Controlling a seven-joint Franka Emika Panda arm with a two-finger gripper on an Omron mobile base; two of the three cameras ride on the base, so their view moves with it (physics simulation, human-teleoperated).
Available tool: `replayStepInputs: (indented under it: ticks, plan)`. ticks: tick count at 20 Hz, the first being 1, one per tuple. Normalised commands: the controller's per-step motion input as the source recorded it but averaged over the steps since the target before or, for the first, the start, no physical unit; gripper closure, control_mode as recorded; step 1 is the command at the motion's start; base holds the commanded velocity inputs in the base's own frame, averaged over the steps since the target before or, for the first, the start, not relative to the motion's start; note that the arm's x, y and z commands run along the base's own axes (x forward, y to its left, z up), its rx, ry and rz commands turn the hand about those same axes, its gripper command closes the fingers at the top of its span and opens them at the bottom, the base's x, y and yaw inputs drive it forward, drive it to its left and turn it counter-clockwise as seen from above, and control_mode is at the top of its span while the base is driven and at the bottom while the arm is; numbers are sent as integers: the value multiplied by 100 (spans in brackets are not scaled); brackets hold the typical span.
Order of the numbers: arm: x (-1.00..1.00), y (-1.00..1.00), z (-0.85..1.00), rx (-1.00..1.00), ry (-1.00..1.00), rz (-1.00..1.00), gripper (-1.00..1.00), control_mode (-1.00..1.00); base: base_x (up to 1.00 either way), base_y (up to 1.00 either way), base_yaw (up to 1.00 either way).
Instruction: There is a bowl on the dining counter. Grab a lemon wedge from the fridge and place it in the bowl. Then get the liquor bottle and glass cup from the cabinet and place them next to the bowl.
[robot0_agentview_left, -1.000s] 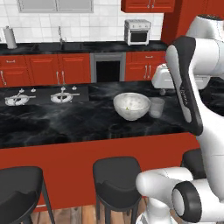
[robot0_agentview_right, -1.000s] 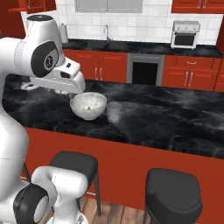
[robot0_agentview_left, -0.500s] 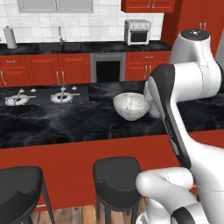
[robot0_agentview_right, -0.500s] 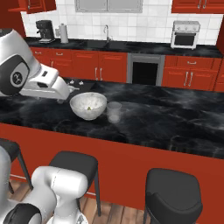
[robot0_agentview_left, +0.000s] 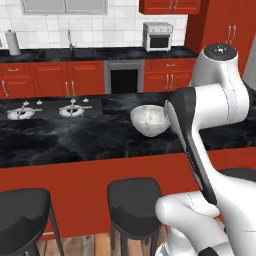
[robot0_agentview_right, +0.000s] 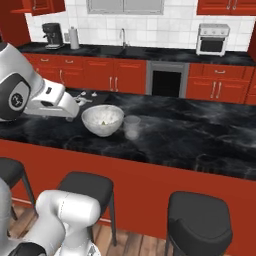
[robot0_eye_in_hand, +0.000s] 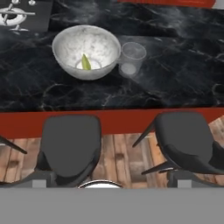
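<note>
On the dining counter (robot0_agentview_right: 200, 135) (robot0_eye_in_hand: 175, 83) (robot0_agentview_left: 75, 140) stands a white speckled bowl (robot0_agentview_right: 102, 120) (robot0_eye_in_hand: 86, 51) (robot0_agentview_left: 150, 120). The lemon wedge (robot0_eye_in_hand: 85, 62) lies inside it, yellow-green. The glass cup (robot0_agentview_right: 132, 126) (robot0_eye_in_hand: 132, 57) stands upright on the counter, right beside the bowl. My gripper (robot0_agentview_right: 70, 107) hangs left of the bowl, apart from it, open and holding nothing. From above the stool side, the hand view looks down on bowl and cup. The liquor bottle and the fridge are out of view.
Black stools (robot0_agentview_right: 200, 220) (robot0_eye_in_hand: 70, 144) line the counter's red front. A cooktop with burners (robot0_agentview_left: 47, 107) sits left of the bowl. Behind are the wall-side red counter with sink (robot0_agentview_right: 122, 47), a toaster oven (robot0_agentview_right: 213, 39) and red wall cabinets (robot0_agentview_left: 170, 6).
The arm has folded back and the hand has drawn away from the bowl, to the left in the right base view. Bowl, wedge and cup have stayed put.
</note>
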Motion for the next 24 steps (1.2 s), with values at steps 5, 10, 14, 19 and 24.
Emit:
replayStepInputs:
  ticks: [5,10,14,19,24]
  plan:
    - [0,0,0,0,0,0,-100,100,-64,89,5]
    - [0,0,0,0,0,0,-100,100,-65,100,9]
    - [0,0,0,0,0,0,-100,100,-48,100,6]
    - [0,0,0,0,0,0,-100,100,-44,100,3]
    - [0,0,0,0,0,0,-100,100,-39,100,2]
